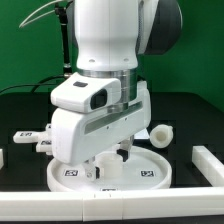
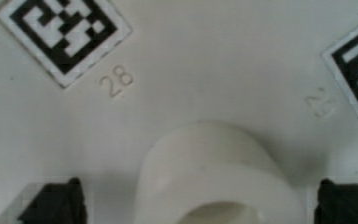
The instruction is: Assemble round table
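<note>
The large round disc lies flat at the front of the table, its tags facing up. My gripper hangs right over its middle. In the wrist view the disc surface fills the frame, with two tags and the number 28. A short white round stub with a hollow end stands between my two dark fingertips. There is a gap on each side, so the gripper is open. The short cylinder leg lies behind the disc on the exterior view's right. The cross-shaped piece lies on the left.
A white rail block lies at the exterior view's right and another runs along the front edge. The arm's white body hides the table behind the disc's middle.
</note>
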